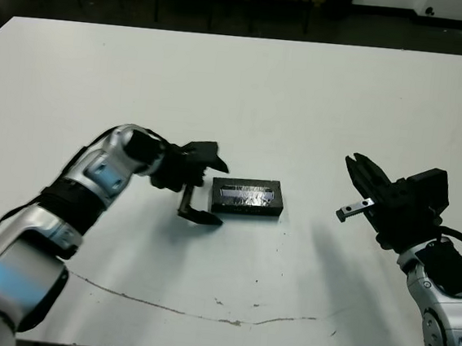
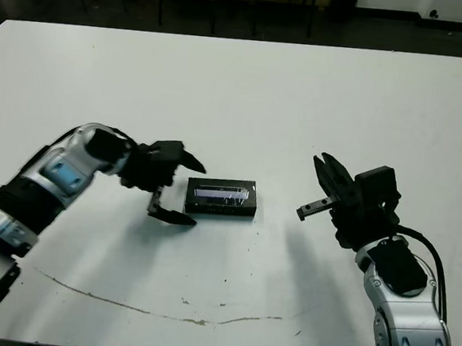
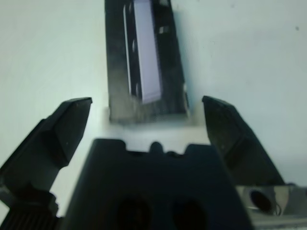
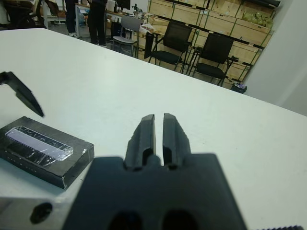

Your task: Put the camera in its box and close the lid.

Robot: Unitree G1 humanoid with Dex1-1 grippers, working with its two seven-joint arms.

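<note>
A: Black with a shiny grey-lavender panel, the lid [image 1: 247, 196] sits squarely on the box [image 1: 245, 209] near the centre of the white table [image 1: 304, 98]. Where is the camera?

B: It is not visible; judging by the seated lid, it probably lies inside, and the task looks essentially complete.

A: And the grippers?

B: The left gripper [image 1: 200, 189] stands just left of the box with its fingers spread wide, holding nothing and not touching it. The right gripper [image 1: 357, 191] hovers well apart on the right, its fingers pressed together, empty.

A: What could go wrong?

B: If the left arm swings right while withdrawing, a finger could clip the box's end, sliding it or unseating the lid.
</note>
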